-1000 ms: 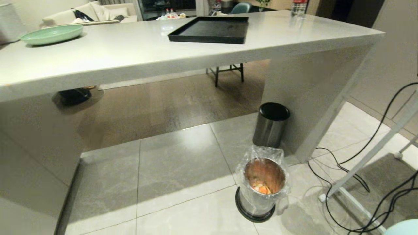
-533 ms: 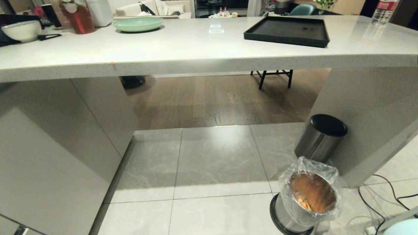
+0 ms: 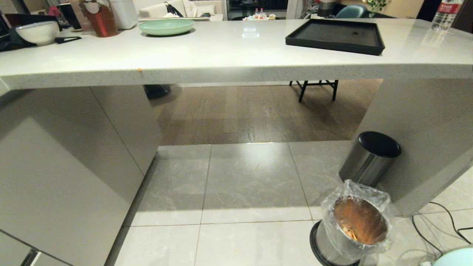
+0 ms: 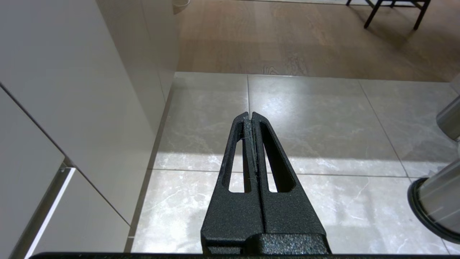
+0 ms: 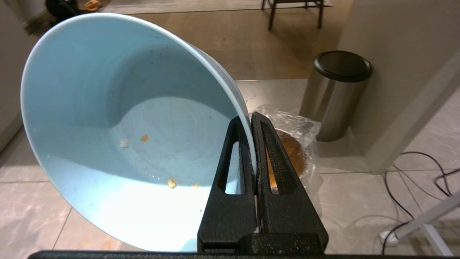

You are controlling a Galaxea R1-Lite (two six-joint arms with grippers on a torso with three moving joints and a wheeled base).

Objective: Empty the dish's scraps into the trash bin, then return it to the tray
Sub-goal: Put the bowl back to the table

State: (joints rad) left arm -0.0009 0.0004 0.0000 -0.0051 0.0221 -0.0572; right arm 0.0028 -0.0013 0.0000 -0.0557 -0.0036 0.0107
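Surface: pale, one black tray, one green plate.
Floor: two bins; trash bin bagged.
Right gripper: fingers pinch dish rim.
Left gripper: fingers closed, empty.

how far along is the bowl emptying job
Dumping looks done: orange scraps lie in the bag-lined metal trash bin, and only crumbs remain in the pale blue round bowl. In hand: the right gripper pinches the bowl's rim. Left: setting it on the flat black tray on the counter.
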